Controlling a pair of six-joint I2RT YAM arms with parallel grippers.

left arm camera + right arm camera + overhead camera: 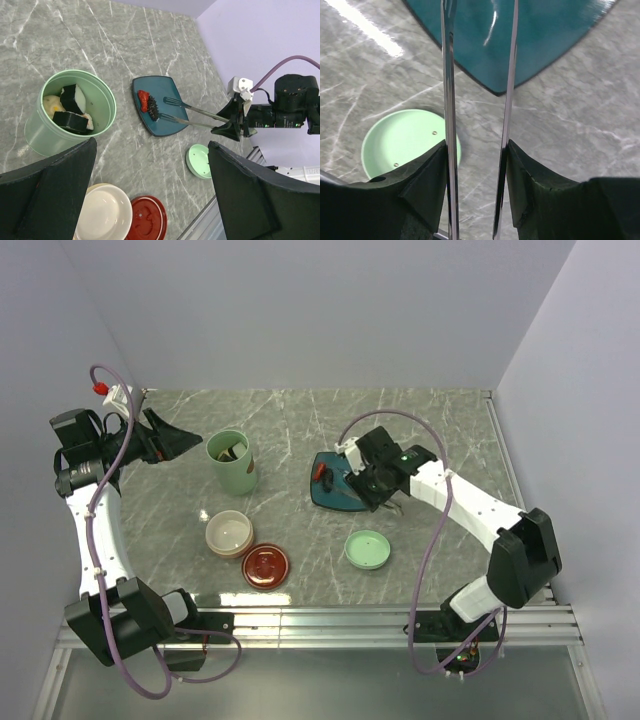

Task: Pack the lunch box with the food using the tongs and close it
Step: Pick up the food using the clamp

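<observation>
R tool [476, 165] is seen part-closed on the tongs [192, 112], one slim arm pressed by each finger. Tong arms are apart, w/ tips over the dark teal plate [167, 87], just beside a dark piece [153, 107] and a red piece [143, 99] at the plate's edge. L tool [150, 200] is spread fully wide, nothing held, above the tabletop [300, 420] left of the mint pot [232, 468]. Pot is upright and uncovered, w/ black-and-white pieces [72, 97] inside. Mint lid [367, 549] is laid flat near the plate. Cream bowl [229, 533] and dark-red lid [265, 565] are set just beside each other, near edge.
</observation>
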